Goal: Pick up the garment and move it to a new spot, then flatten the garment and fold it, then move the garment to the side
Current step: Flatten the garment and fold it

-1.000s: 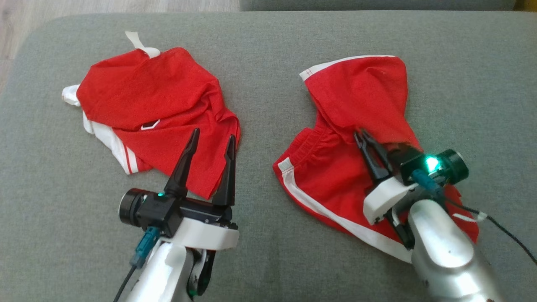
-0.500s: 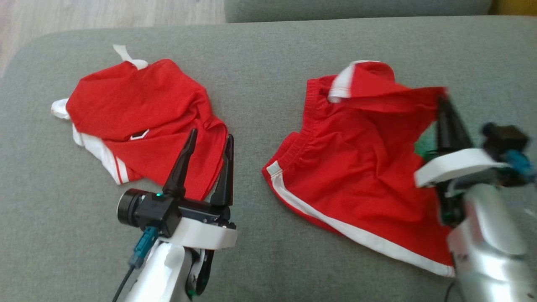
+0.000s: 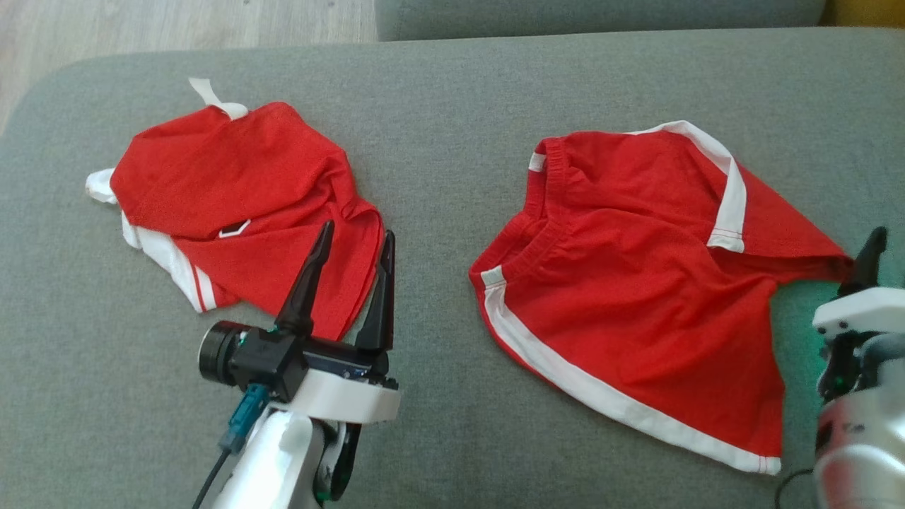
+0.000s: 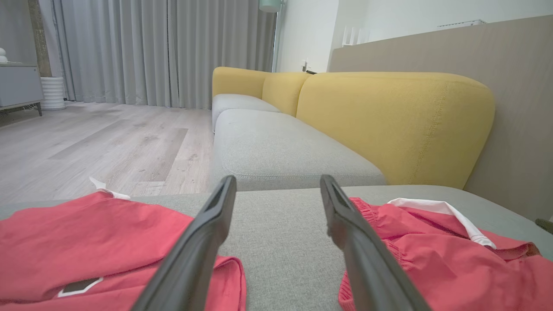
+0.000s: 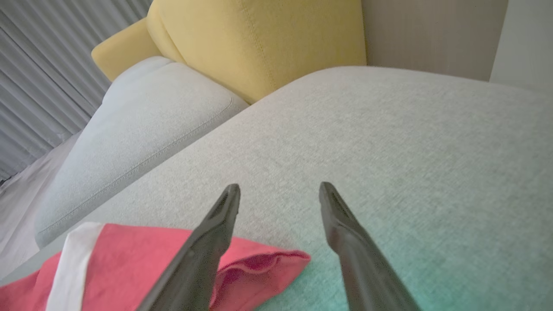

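Probably a living room: yellow-backed sofa [image 4: 389, 121], grey curtains [image 4: 129, 52], wooden floor [image 4: 108, 142].

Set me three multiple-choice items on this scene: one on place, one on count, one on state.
1. The shorts lie: A. right of the shirt, apart B. on the shirt C. on the floor
2. Red garments on the cushion: A. one B. two C. four
3. The right jaws are: A. shut on the shorts B. open, empty C. shut on the shirt

1 A: bare cushion separates them. 2 B: shirt and shorts. 3 B: the right wrist view shows them spread over bare cushion.
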